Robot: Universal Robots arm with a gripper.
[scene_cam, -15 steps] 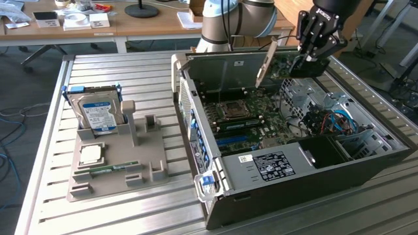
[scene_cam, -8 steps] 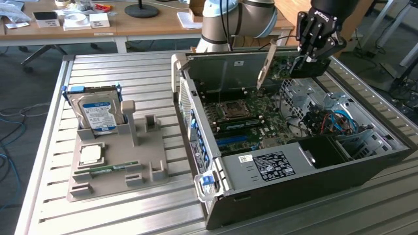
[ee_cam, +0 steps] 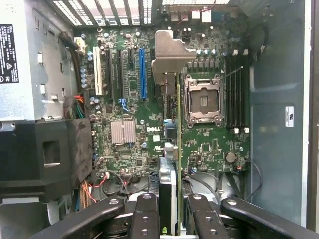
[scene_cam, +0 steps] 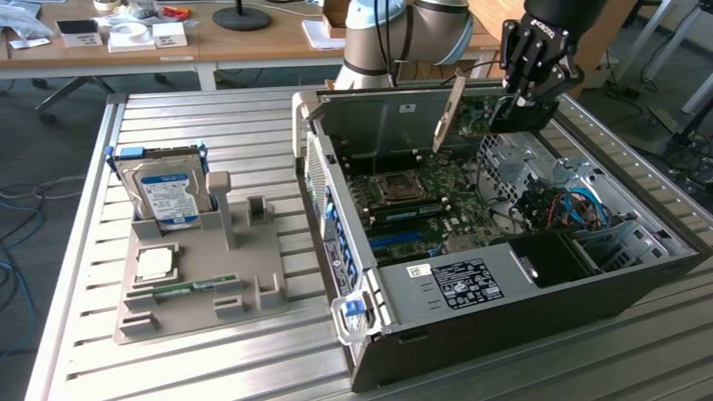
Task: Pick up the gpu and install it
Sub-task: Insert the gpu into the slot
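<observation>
My gripper (scene_cam: 519, 102) hangs over the far end of the open computer case (scene_cam: 490, 292), shut on the gpu (scene_cam: 482, 115). The card is held upright on its edge above the motherboard (scene_cam: 429, 196), with its silvery bracket (scene_cam: 450, 113) pointing toward the case's rear wall. In the wrist view the gpu (ee_cam: 170, 149) appears edge-on between the black fingers (ee_cam: 144, 214), and its bracket (ee_cam: 169, 55) is at the far end. It hovers between the blue expansion slot (ee_cam: 142, 72) and the empty processor socket (ee_cam: 203, 99), clear of the board.
On the exterior view's left, a beige holder (scene_cam: 195, 292) carries a hard drive (scene_cam: 165, 194), a processor chip (scene_cam: 154, 264) and a green memory stick (scene_cam: 184, 288). The power supply (ee_cam: 30, 74), drive cage and cables (scene_cam: 568, 205) crowd the case's near side.
</observation>
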